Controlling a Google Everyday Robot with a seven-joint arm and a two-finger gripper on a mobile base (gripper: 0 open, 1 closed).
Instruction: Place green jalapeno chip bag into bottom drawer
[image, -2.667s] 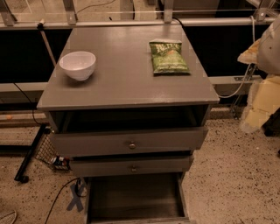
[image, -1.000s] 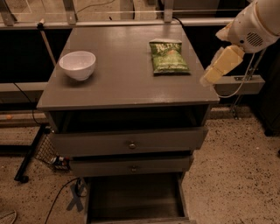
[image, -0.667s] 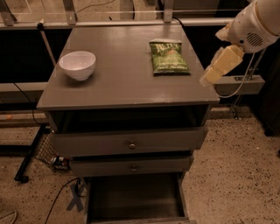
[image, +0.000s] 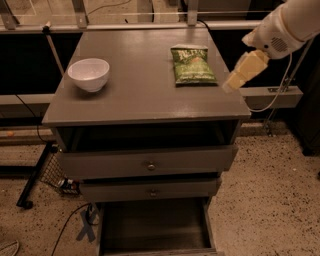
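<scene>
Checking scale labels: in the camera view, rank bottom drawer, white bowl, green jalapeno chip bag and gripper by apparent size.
1. bottom drawer, open.
2. green jalapeno chip bag and white bowl: alike, not ranked.
3. gripper, just right of the bag; smallest, though nearness is unsure.

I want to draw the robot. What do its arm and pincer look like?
The arm is white, fat and rounded, with a patch of tiny dark holes. Its pincer, by the cabinet's right edge near the green chip bag, is pale yellow and blocky.
</scene>
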